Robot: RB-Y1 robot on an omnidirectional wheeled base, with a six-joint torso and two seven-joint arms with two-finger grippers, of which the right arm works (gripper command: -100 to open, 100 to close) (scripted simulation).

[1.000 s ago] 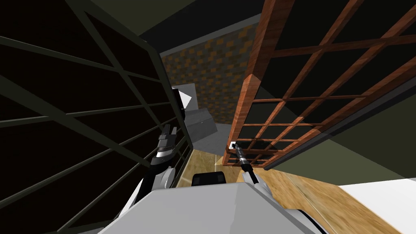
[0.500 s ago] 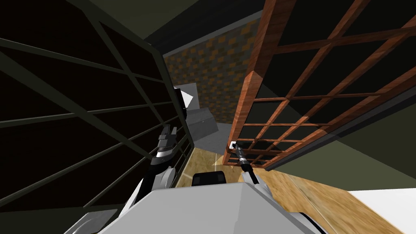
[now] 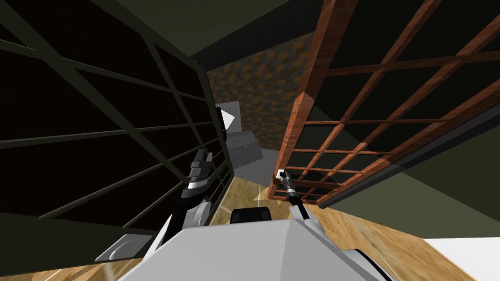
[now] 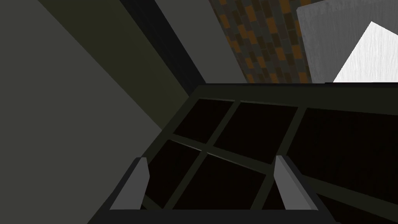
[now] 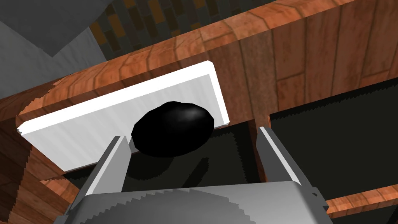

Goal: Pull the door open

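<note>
Right wrist view is showing the two thin grey fingers (image 5: 110,171) of the right gripper (image 5: 191,134) standing apart, not squeezing anything. A round, shiny black knob (image 5: 173,128) is sitting between them, closer to one finger; I cannot tell if that finger is touching it. The knob is sticking out of a flat white plate (image 5: 97,120) on the red-brown wooden door (image 5: 311,42), which has bars like a grid with dark squares between. From the head, the door is standing on my right, looking part way open, with a brick wall (image 3: 263,88) showing past its edge. I am thinking the knob needs grabbing before more pulling. The left gripper (image 4: 211,158) is hanging with its fingers apart too, near a dark green grid frame (image 4: 248,95).
</note>
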